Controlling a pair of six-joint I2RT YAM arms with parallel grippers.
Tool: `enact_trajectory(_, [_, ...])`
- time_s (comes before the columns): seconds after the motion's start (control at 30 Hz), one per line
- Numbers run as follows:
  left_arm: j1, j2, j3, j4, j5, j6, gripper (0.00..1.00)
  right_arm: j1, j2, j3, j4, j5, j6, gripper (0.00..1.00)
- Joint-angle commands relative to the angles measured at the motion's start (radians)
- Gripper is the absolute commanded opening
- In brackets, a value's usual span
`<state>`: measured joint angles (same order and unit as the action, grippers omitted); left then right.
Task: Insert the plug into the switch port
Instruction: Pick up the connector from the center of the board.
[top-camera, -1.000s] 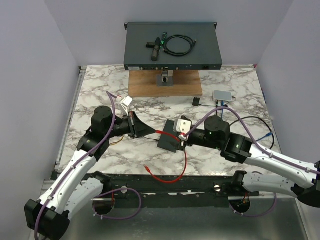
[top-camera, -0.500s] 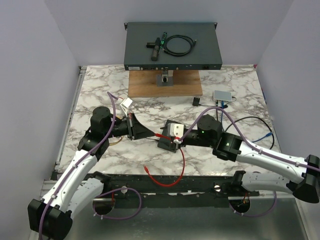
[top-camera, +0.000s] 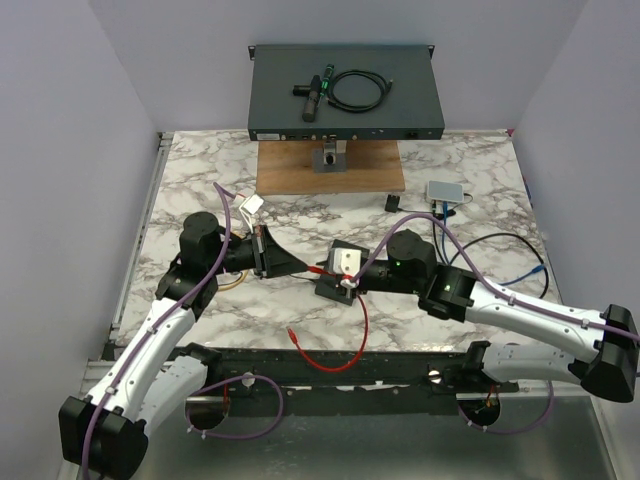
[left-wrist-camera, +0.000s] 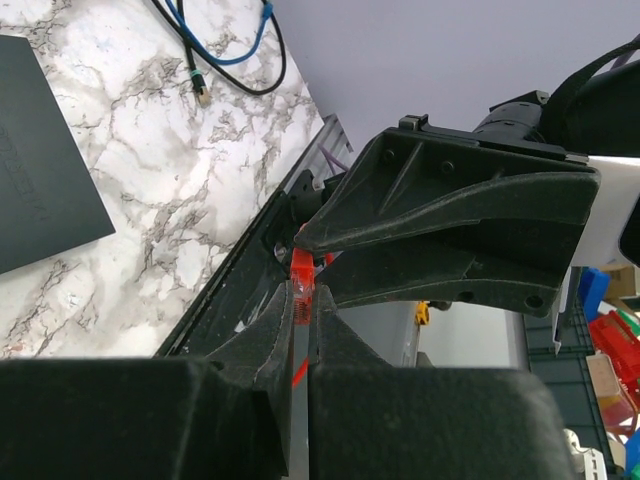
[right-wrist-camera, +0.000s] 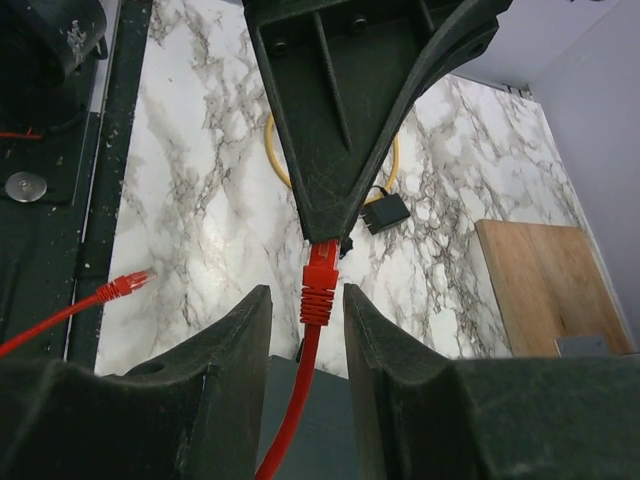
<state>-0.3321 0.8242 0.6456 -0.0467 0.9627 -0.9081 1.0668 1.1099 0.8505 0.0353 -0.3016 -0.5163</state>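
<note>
The red cable's plug (top-camera: 316, 268) is pinched at its tip by my left gripper (top-camera: 303, 266), which is shut on it well above the marble table. In the left wrist view the plug (left-wrist-camera: 303, 292) sits between the closed fingers of the left gripper (left-wrist-camera: 303, 312). My right gripper (top-camera: 337, 276) faces it, open. In the right wrist view the right gripper (right-wrist-camera: 305, 293) has a jaw on each side of the plug's ribbed boot (right-wrist-camera: 320, 288) without touching it. The switch (top-camera: 345, 92), a dark rack unit, stands at the back on a wooden stand (top-camera: 330, 167).
The red cable loops to the front edge, with its free end (top-camera: 292, 335) also in the right wrist view (right-wrist-camera: 127, 286). A dark pad (top-camera: 334, 288) lies under the right gripper. A blue cable (top-camera: 530, 271), a white adapter (top-camera: 446, 190) and a small black box (top-camera: 394, 202) lie right.
My right arm has moved left toward the left gripper, bringing its open jaws around the plug's boot. The left arm has held the plug nearly still.
</note>
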Motion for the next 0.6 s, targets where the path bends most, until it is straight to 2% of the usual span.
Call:
enact_trajectory(0.0, [0.013,0.003,-0.016,0.041,0.050,-0.014,0.00,0.005,0.010,-0.016,0.034,0.004,-0.005,0.37])
enact_trajectory(0.23, [0.016,0.003,-0.021,0.041,0.063,-0.023,0.00,0.006,0.011,-0.016,0.033,0.008,-0.005,0.30])
enact_trajectory(0.47, [0.018,-0.002,-0.026,0.083,0.075,-0.040,0.00,0.006,0.018,-0.016,0.040,0.019,-0.004,0.29])
enact_trajectory(0.57, [0.018,-0.005,-0.027,0.081,0.075,-0.041,0.00,0.007,0.018,-0.016,0.038,0.017,-0.004,0.23])
